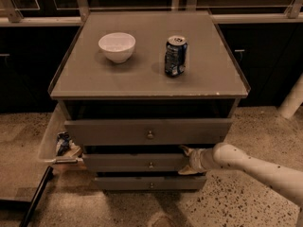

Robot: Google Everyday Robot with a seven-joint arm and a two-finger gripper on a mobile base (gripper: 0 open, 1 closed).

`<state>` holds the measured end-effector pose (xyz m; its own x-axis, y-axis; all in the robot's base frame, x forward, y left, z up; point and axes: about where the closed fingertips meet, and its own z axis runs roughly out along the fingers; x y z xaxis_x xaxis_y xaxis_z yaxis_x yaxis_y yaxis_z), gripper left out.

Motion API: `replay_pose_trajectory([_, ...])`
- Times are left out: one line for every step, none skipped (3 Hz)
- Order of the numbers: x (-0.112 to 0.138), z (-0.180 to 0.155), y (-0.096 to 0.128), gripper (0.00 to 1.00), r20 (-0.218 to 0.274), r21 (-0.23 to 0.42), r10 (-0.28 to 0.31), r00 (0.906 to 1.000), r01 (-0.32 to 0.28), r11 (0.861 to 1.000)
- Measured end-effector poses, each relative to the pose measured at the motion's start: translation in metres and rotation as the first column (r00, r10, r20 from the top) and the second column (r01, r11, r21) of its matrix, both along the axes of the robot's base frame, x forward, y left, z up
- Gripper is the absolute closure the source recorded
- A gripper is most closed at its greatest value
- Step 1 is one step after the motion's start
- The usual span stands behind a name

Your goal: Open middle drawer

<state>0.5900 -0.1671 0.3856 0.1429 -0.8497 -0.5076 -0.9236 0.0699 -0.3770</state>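
The grey cabinet (pixel 142 79) has three flat drawer fronts, each with a small round knob. The middle drawer (pixel 132 163), mid-sized, sits between the tall top drawer (pixel 113 132) and the slim bottom drawer (pixel 123 183). Its knob (pixel 151 165) is at its centre, and its front stands a little out from the bottom one. The top drawer is pulled out further. My gripper (pixel 189 160) reaches in from the lower right on a white arm (pixel 255 167) and is against the right end of the middle drawer's front, well right of the knob.
A white bowl (pixel 117 46) and a blue soda can (pixel 175 56) stand on the cabinet top. A clear bin (pixel 49 141) holding small items hangs at the cabinet's left side. A dark bar (pixel 35 195) lies on the speckled floor at lower left. A white post (pixel 293 98) stands at right.
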Motion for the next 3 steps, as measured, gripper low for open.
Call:
replay_pose_trajectory([0.0006,0.0051,-0.0001,0.64,0.000,0.000,0.000,1.0000,0.000,1.000])
replay_pose_trajectory([0.0024,0.0100,-0.0004,0.86,0.000,0.000,0.000,1.0000,0.000,1.000])
replay_pose_trajectory([0.0024,0.0101,-0.0004,0.73,0.000,0.000,0.000,1.0000,0.000,1.000])
